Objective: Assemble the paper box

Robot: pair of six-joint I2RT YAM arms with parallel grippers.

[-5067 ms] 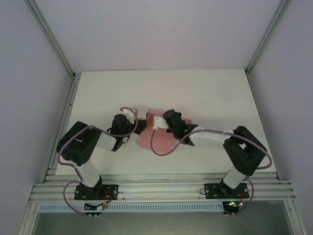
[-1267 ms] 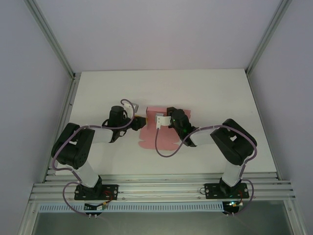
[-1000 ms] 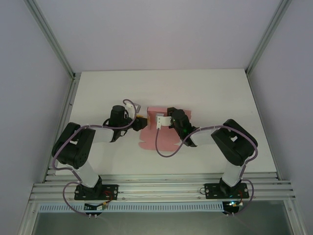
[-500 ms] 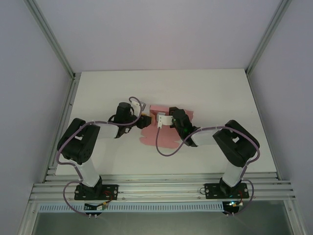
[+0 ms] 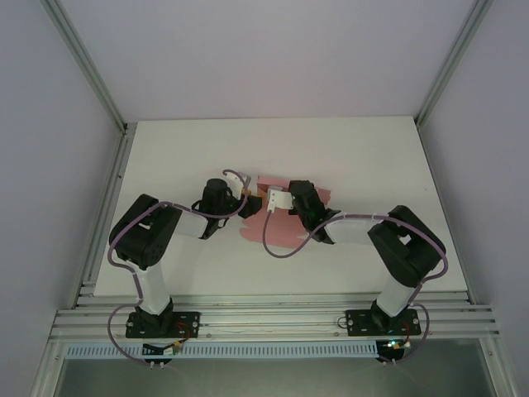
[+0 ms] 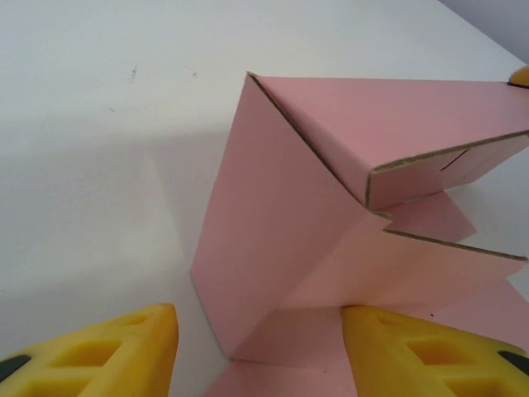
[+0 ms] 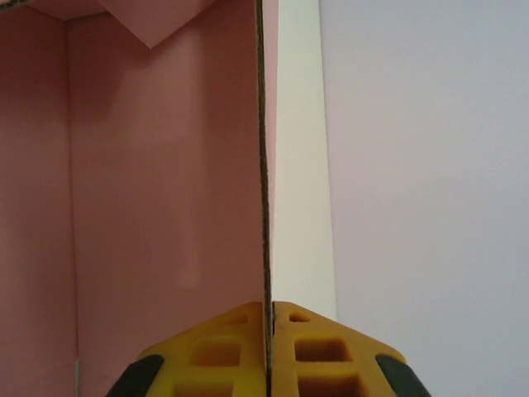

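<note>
Right wrist: right hand (image 7: 269, 347) pinches box (image 7: 165, 165) wall, 6 o'clock; left hand (image 6: 260, 335) wide; hard tug risks buckling card.

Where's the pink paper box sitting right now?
In the top view the paper box lies on the table between the two tools; the right tool clamps one wall's edge, the open left tool faces its corner.

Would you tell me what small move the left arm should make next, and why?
Probably ease the left end effector forward and close it on the folded corner of the paper box. It stands open with that corner just ahead, while the right end effector is shut on one of the box's upright walls, steadying it.
</note>
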